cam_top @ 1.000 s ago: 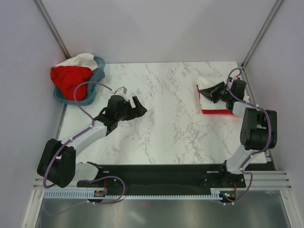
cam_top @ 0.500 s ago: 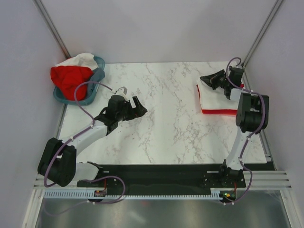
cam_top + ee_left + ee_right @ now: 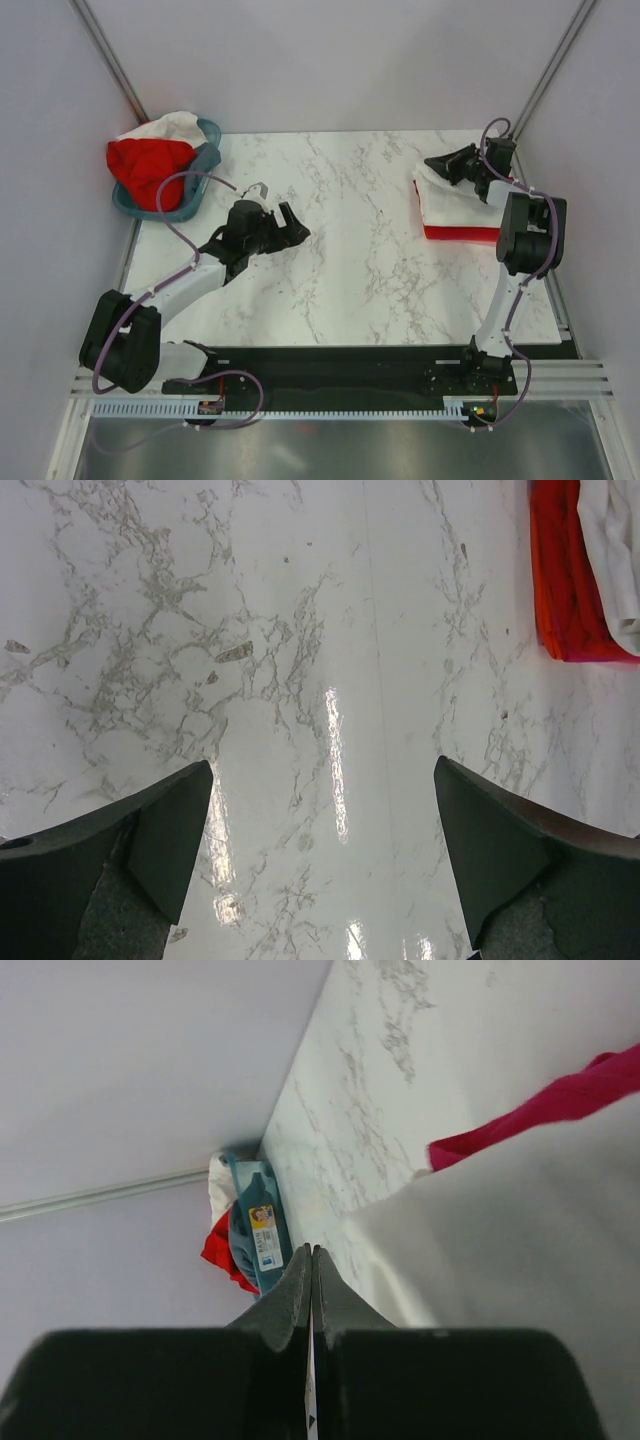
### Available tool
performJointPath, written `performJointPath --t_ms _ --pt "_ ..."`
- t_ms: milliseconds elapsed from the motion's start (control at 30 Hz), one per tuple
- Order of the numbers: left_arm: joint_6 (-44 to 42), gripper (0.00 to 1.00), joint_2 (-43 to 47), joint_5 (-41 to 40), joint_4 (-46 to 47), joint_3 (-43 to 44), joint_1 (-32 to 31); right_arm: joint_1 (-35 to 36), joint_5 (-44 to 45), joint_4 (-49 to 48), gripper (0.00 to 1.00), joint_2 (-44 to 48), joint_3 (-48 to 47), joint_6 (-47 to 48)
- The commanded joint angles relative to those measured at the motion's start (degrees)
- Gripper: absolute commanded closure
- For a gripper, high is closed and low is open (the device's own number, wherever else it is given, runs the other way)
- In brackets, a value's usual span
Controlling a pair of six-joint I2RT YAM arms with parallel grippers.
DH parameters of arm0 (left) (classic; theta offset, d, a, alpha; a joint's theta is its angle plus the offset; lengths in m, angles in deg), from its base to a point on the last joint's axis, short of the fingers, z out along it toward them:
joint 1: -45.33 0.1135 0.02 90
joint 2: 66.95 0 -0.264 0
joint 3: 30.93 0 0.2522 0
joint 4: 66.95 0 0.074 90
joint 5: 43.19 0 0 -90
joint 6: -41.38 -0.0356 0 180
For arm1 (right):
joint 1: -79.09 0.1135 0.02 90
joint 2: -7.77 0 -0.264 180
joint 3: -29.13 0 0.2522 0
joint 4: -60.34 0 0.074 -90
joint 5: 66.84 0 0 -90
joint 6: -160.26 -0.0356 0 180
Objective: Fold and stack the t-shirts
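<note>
The shirts left to fold lie far-left of the left hand (image 3: 296, 224), heaped in the basket (image 3: 211, 150) at the table's (image 3: 360, 260) far left corner. This hand is clearly the nearer of the 2. It hangs over bare marble with its fingers spread wide and nothing between them, pointing toward the middle of the table, so it would likely have to turn back toward the basket to reach.

The right hand (image 3: 436, 165) is well apart from the basket, at the far right corner. Its fingers are pressed together and seem to pinch an edge of the stack's white shirt, and it sits at the far edge of the finished stack.

In the basket, a crumpled red shirt (image 3: 150, 168) lies on top at the near side, with a crumpled white shirt (image 3: 172, 124) spilling over the far rim. Neither shows a clear long axis — both are bunched.

The stack is a folded white shirt (image 3: 450, 198) lying flat on a red layer (image 3: 462, 233) that shows along the near and left edges. Whether that layer is 1 shirt or 2 I cannot tell.
</note>
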Motion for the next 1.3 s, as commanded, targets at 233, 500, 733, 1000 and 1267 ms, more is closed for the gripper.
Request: performJointPath --t_ms 233,500,733,1000,1267 --pt "-1.55 0.00 -0.96 1.22 2.33 0.32 0.25 -8.19 -3.28 -1.23 1.00 26.35 19.49 2.93" --pt "-1.20 0.00 -0.44 1.75 2.51 -0.03 0.25 -13.56 -5.40 -14.60 1.00 21.81 36.32 1.60" --pt "-1.29 0.00 -0.08 1.31 2.59 -0.21 0.25 -15.40 -6.18 -16.00 1.00 22.31 35.70 0.65" --pt "-1.38 0.00 -0.17 1.22 2.59 -0.21 0.25 -17.95 -5.48 -11.33 1.00 30.06 29.82 -1.27" --pt "-1.55 0.00 -0.52 1.14 2.68 -0.21 0.25 -18.13 -3.90 -24.60 1.00 16.62 29.11 -7.70"
